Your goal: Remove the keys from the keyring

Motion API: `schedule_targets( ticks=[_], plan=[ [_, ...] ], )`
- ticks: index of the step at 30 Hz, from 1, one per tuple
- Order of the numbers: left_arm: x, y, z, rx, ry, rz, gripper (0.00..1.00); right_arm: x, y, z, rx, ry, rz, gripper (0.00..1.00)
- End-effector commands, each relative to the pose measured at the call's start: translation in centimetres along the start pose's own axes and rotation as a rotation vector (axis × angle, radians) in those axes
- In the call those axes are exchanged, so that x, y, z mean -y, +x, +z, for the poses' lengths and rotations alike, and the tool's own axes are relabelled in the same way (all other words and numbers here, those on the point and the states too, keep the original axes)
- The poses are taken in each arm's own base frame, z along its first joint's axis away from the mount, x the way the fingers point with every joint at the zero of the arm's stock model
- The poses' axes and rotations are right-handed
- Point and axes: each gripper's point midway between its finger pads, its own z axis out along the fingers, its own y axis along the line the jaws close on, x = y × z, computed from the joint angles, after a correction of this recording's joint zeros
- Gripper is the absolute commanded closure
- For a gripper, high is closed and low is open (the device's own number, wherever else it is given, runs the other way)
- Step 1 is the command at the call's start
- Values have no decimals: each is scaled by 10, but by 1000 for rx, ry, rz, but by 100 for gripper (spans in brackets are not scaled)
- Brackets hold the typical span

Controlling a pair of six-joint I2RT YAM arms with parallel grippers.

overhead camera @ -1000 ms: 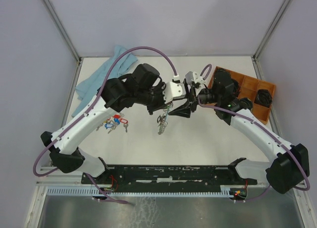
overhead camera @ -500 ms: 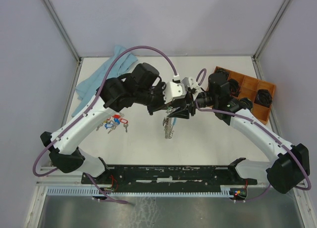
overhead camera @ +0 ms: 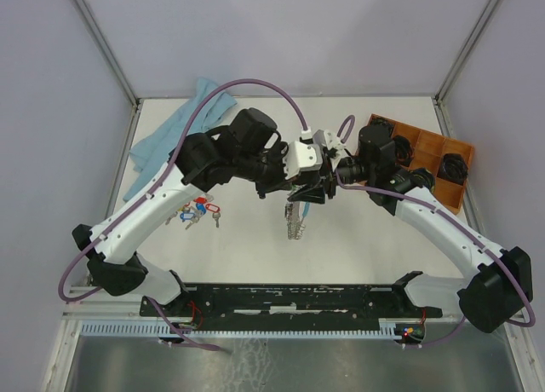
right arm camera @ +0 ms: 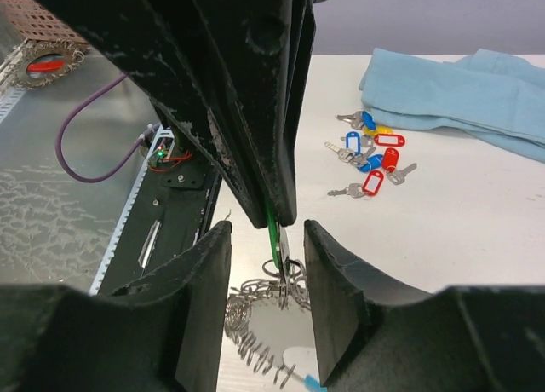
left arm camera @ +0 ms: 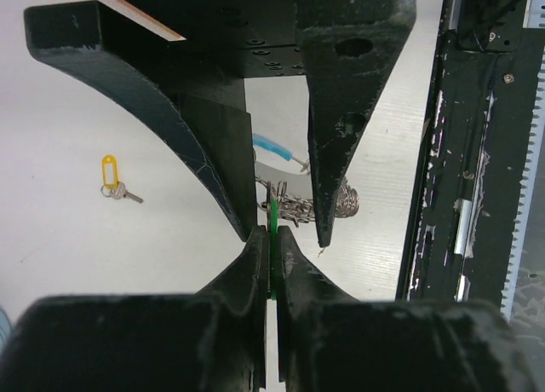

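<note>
My left gripper (left arm camera: 273, 234) is shut on a green plastic tag (left arm camera: 274, 217). Below the tag hangs the keyring (overhead camera: 294, 220), a floppy loop of coiled silver metal (right arm camera: 264, 311), above the table. A light blue stretch of the ring (left arm camera: 271, 144) shows behind the tag. My right gripper (right arm camera: 266, 234) faces the left one with its jaws apart. They stand one on each side of the green tag (right arm camera: 274, 239) and the left fingers (right arm camera: 255, 111), with a gap on both sides. In the top view the two grippers (overhead camera: 305, 189) meet mid-table.
Loose keys with red, blue and yellow tags (overhead camera: 197, 210) lie on the table to the left, and a blue cloth (overhead camera: 170, 145) lies at the back left. An orange compartment tray (overhead camera: 426, 149) stands at the back right. A yellow-tagged key (left arm camera: 111, 172) lies apart.
The right gripper has barely moved and its jaws have narrowed. The hanging keyring has shifted slightly right and lower.
</note>
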Motion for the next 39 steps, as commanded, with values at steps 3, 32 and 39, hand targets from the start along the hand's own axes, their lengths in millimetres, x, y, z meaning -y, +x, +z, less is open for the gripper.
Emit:
schedule_targets(
  ticks=[3, 32, 39],
  plan=[
    [-3, -30, -10, 102, -16, 52, 97, -4, -29, -1, 43, -3, -81, 59],
    [27, -64, -97, 774, -225, 97, 48, -32, -45, -13, 54, -148, -57, 99],
    [49, -10, -82, 982, -278, 82, 36, -52, -44, -19, 30, -239, -85, 99]
  ],
)
